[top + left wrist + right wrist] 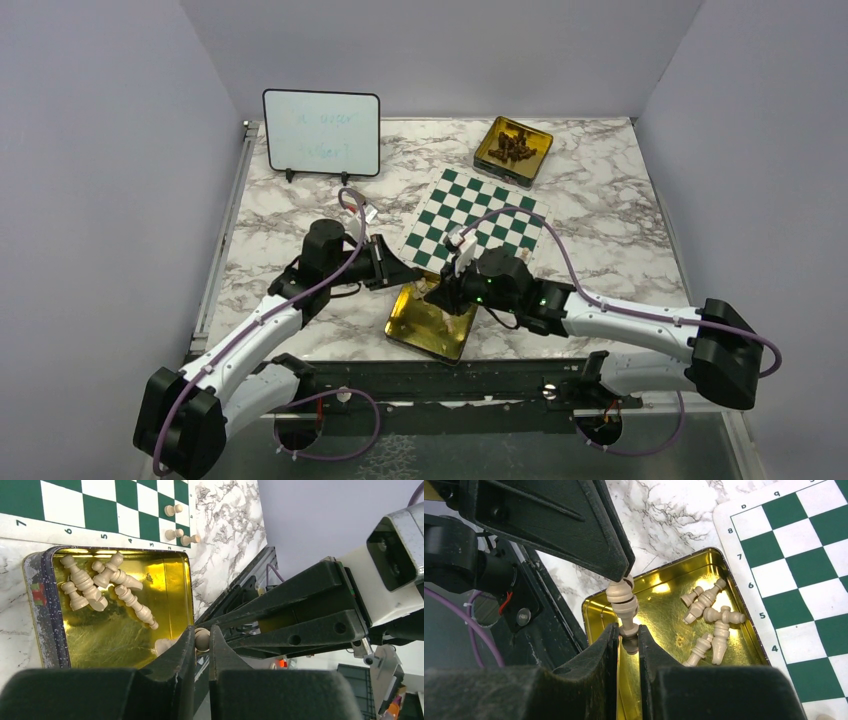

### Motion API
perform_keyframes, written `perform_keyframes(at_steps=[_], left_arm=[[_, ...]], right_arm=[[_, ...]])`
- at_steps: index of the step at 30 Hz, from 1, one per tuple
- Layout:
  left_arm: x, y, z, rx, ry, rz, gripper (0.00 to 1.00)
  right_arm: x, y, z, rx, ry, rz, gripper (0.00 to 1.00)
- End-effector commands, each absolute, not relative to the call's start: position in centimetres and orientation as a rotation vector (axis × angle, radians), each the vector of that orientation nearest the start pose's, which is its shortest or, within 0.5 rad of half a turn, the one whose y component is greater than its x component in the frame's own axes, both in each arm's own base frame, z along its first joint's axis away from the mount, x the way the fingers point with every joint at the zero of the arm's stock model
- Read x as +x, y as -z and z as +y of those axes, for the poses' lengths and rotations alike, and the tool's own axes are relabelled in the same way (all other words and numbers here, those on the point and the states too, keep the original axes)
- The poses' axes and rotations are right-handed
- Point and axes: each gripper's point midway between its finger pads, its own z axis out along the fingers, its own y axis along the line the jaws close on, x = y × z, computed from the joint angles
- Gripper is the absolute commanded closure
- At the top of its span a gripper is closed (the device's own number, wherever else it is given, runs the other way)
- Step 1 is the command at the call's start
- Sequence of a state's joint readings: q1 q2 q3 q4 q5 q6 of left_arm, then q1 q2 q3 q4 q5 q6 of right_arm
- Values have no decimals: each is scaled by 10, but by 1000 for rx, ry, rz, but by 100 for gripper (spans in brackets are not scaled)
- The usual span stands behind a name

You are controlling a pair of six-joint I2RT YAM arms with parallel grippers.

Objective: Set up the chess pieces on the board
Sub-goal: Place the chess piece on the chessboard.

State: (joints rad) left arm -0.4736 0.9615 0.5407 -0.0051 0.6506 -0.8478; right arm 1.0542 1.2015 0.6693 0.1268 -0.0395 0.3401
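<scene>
The board (pixel 478 222) is checked in dark green and white and is bordered in white with black numbers. The chess pieces (pixel 92 587) are coloured pale cream. The near tin (pixel 47 625) is lined in shiny gold and rimmed darkly. The counter (pixel 620 220) is patterned as white marble veined with grey. The left end effector (pixel 201 634) and the right end effector (pixel 628 631) are finished in black.

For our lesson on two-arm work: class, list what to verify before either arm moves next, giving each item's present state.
1. Right gripper shut on the chess piece: ok.
2. Left gripper released from it: not ok, both clamp it.
3. Piece above the gold tin, should it slip: ok.
4. Board has free squares: ok; only three pawns sit at one edge.
5. Which kind of piece it is: cannot tell.
</scene>
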Motion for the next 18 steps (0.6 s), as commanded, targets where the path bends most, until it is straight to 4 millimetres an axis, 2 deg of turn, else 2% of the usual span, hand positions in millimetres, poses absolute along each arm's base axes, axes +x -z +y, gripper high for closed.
perform_keyframes(at_steps=[1, 7, 12, 18], left_arm=[[189, -187, -248, 116, 1467, 2185, 95], [205, -193, -241, 86, 1348, 2161, 100], [227, -194, -230, 41, 1191, 2140, 100], [247, -193, -213, 44, 984, 2151, 100]], right_arm=[[172, -142, 339, -729, -895, 1994, 91], [162, -114, 326, -712, -868, 2101, 91], [162, -105, 313, -642, -833, 2153, 91], [162, -99, 312, -560, -813, 2244, 90]])
